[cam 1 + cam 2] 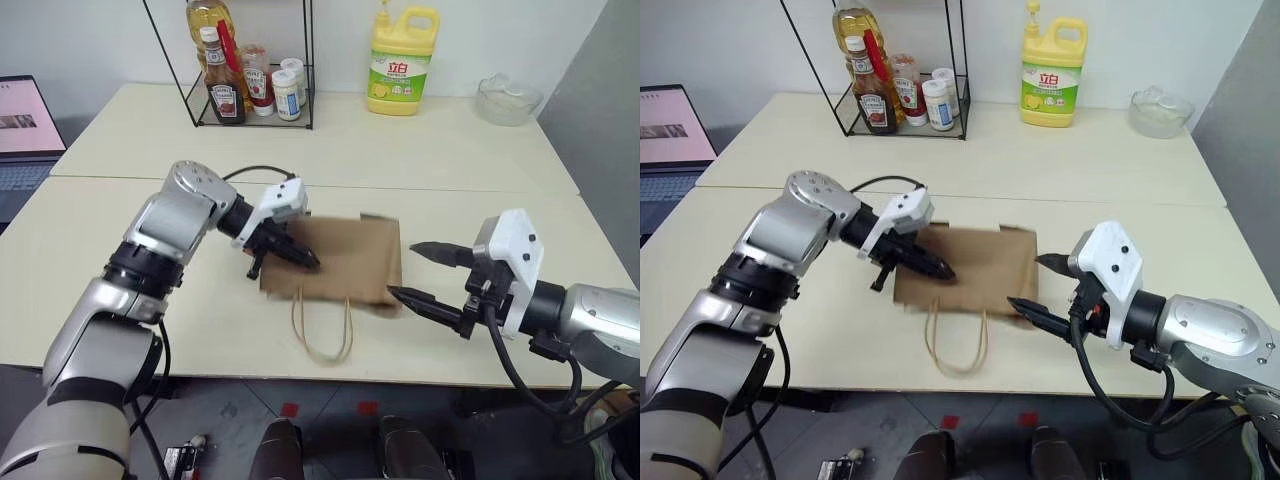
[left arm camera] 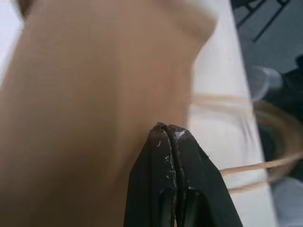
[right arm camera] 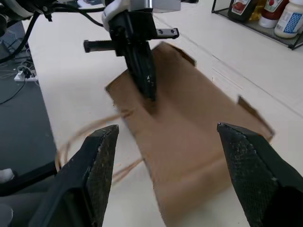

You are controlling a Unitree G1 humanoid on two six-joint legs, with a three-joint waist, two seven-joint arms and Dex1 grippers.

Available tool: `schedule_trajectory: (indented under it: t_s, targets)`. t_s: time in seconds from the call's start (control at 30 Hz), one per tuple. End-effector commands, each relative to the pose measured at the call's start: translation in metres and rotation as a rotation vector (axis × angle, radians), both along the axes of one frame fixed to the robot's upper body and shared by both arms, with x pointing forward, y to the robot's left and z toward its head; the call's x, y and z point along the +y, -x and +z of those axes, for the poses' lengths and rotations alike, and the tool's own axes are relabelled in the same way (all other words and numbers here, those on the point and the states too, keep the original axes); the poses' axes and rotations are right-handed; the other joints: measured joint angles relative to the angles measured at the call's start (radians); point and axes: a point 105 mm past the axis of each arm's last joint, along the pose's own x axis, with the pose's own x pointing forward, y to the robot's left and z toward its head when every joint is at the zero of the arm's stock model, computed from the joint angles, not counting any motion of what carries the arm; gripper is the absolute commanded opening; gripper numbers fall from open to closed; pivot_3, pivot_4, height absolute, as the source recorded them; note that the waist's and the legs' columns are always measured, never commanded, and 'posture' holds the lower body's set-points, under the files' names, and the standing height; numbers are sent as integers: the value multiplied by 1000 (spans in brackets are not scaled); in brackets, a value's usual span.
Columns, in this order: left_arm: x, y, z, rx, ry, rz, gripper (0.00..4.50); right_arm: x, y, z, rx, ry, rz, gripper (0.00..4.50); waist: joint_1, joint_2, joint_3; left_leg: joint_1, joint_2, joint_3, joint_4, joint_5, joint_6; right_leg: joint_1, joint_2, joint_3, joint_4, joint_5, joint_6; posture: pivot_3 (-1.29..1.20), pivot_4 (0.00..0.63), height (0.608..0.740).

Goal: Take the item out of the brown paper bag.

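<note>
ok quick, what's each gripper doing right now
Left gripper: shut, tips over the brown paper bag, holding nothing that can be seen.
Right gripper: open, empty, at the bag's right edge.

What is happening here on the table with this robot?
A two-armed robot is working on a brown paper bag that lies flat on the table. The left gripper, fingers shut, rests its tip over the bag's left part. The right gripper waits with fingers open at the bag's right edge. Nothing has come out of the bag yet.
</note>
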Motion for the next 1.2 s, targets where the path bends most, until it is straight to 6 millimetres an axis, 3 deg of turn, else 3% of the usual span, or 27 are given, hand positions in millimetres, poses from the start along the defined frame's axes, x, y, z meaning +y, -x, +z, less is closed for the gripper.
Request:
schedule_trajectory:
  t_s: [0.03, 0.2, 0.37, 0.5, 0.67, 0.83, 1.2]
  targets:
    - [-2, 2, 13, -58, 32, 15, 29, 4, 7, 6, -51, -2, 37, 3484, 1, 0, 0, 0, 0, 0, 1, 0, 1, 1, 0, 0, 0, 0, 0, 0, 150, 740]
    - [-8, -12, 41, -312, 143, 8, 29, 6, 8, 3, -58, 4, 49, 3484, 4, 0, 0, 0, 0, -1, 2, -1, 1, 1, 0, 0, 0, 0, 0, 0, 150, 740]
    - [-3, 2, 47, -417, 177, -125, 29, 13, 18, -7, -36, 23, 102, 3484, 6, 0, 0, 0, 0, 0, 2, -1, 1, 1, 0, 0, 0, 0, 0, 0, 150, 740]
    - [7, 27, 30, -476, 127, -313, 852, 16, 25, -17, -7, 48, 140, 3484, 5, 0, 0, 1, 0, 0, 2, -1, 1, 1, 0, 0, 0, 0, 0, 0, 150, 740]
    - [16, 47, 6, -568, 84, -482, 2458, 18, 30, -28, 15, 96, 183, 3484, 8, 0, 0, 2, 0, 0, 2, -1, 1, 3, 0, 0, 0, 0, 0, 0, 150, 740]
    - [15, 50, -14, -674, 83, -598, 4029, 21, 34, -34, 28, 111, 220, 3484, 20, 0, 0, 2, 0, 0, 2, -1, 1, 3, 0, 0, 0, 0, 0, 0, 150, 740]
    - [3, 38, -41, -828, 41, -705, 4029, 24, 36, -34, 33, 111, 232, 3484, 21, 0, 0, 3, 0, 0, 3, -1, 2, 4, 0, 0, 0, 0, 0, 0, 150, 740]
